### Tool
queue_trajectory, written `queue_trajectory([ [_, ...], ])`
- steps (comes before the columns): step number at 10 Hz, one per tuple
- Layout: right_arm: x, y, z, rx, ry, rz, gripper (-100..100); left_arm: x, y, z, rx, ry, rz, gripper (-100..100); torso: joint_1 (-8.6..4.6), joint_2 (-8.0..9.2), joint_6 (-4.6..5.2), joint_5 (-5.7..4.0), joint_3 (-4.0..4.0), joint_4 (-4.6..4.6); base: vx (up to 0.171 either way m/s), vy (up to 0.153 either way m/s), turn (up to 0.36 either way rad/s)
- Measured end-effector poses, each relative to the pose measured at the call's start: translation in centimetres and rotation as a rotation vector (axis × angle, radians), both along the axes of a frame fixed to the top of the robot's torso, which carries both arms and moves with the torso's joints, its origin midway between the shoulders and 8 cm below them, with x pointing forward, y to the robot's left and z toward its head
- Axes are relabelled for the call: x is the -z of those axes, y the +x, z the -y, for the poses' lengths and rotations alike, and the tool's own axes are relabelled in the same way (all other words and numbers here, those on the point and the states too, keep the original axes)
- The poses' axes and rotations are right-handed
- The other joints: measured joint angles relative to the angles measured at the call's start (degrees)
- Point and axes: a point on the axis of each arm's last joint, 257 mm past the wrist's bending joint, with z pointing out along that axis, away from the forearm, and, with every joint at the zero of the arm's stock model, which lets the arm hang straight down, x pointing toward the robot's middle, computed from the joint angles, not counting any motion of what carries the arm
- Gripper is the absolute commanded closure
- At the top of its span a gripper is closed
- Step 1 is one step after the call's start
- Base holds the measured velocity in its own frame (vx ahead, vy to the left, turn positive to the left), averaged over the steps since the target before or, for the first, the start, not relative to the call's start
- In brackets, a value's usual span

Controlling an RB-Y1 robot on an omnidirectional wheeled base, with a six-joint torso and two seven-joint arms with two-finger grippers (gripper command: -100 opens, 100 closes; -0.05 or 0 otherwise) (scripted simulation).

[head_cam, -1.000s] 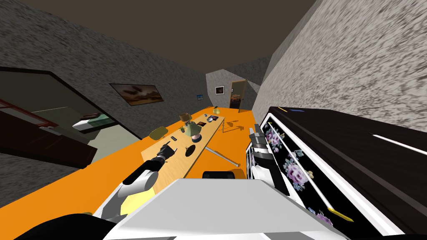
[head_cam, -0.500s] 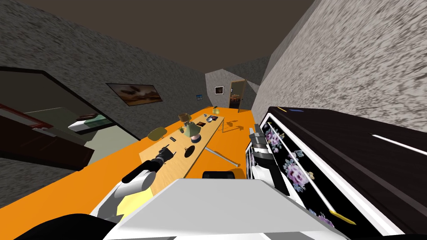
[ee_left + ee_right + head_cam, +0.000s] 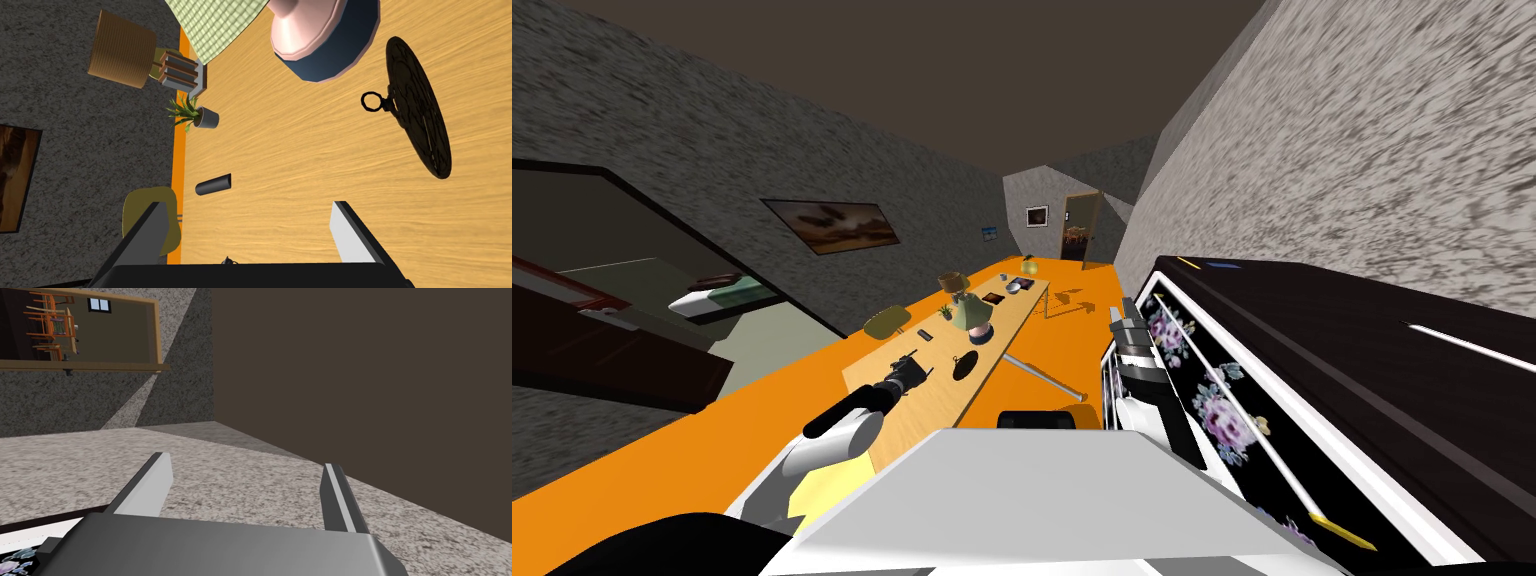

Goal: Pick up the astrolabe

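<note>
Status, L to R.

- Olive chair stands on the orange floor at the far-left edge of the long wood table.
- L gripper hangs over the table top, fingers spread wide, nothing between them. In the L wrist view the gripper looks down on bare wood.
- Small dark cylinder lies on its side just ahead of the gripper, near the table edge.
- Potted plant stands upright beyond the cylinder, by the same edge.
- Lamp, green shade on a pink and blue base, stands farther on. A brown ribbed cylinder shows past the table edge; what it is, cannot tell.
- Astrolabe, a dark disc with a small ring on its rim, stands upright on the table. It sits ahead and to the R of the L gripper, outside the finger span and untouched. Head view puts the astrolabe just R of that gripper, nearer than the lamp.
- R gripper is raised beside a dark cabinet with a floral front. R wrist view: gripper released, holding nothing.
</note>
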Motion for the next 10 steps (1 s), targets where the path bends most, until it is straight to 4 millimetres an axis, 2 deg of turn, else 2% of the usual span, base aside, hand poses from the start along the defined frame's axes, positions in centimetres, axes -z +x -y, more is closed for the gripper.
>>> queue_trajectory([
  [1,0.0,0.0,0.0,0.0,0.0,0.0,0,0.0,0.0,0.0,0.0,0.0,0.0,-100,0.05,-0.06,-0.02,0.01,-0.03,-0.01,0.057,-0.008,-0.039],
  [4,0.0,0.0,0.0,0.0,0.0,0.0,0,1.6,-1.1,-0.8,-0.028,-0.045,-0.064,-100,0.0,-0.03,0.0,0.0,-0.02,-0.01,0.005,-0.003,-0.014],
  [10,0.0,0.0,0.0,0.0,0.0,0.0,0,1.6,-1.3,-0.8,-0.029,-0.046,-0.069,-100,0.05,0.08,-0.02,0.01,0.04,0.02,-0.002,0.001,0.007],
])
